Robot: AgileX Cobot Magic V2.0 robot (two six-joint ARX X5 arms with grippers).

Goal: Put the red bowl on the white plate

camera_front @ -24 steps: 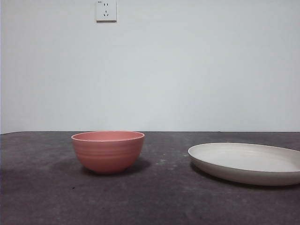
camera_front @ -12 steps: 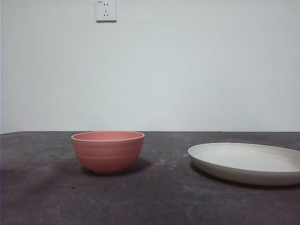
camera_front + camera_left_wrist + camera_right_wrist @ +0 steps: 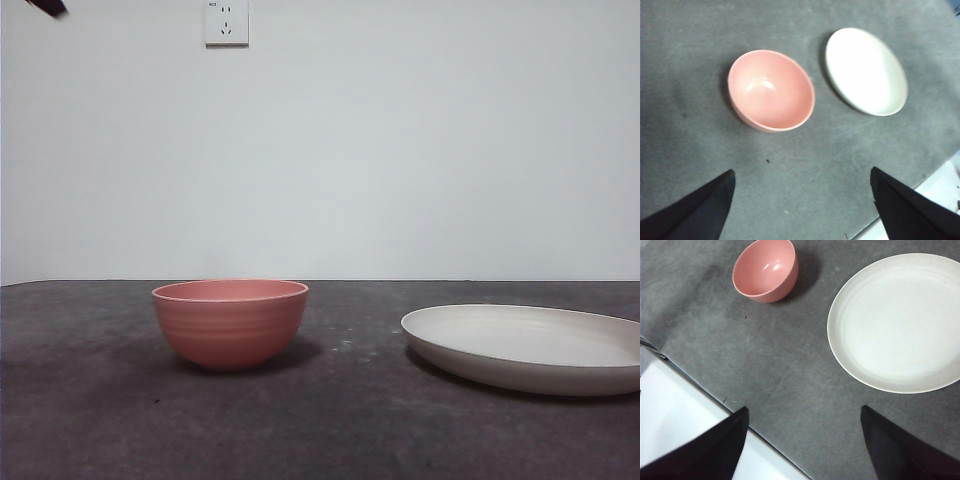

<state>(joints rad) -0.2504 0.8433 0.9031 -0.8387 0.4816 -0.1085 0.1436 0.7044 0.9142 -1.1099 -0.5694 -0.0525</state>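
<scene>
In the front view, bare dark table [image 3: 330,430] fills the foreground. The bowl [image 3: 231,322] stands upright at lower left; the plate [image 3: 527,347] lies apart at lower right, cut by the frame's edge, open tabletop between them. The bowl and plate carry no writing. A wall socket [image 3: 226,22] sits upper left. The left gripper [image 3: 802,200] hangs high, short of the bowl, jaws spread, gripping nothing; the right gripper [image 3: 804,440], likewise spread and unladen, hangs over the table's edge.

Salmon-pink red bowl [image 3: 230,322], faint ridges; plain cream white plate [image 3: 525,347]; mottled dark-grey table [image 3: 320,430].
</scene>
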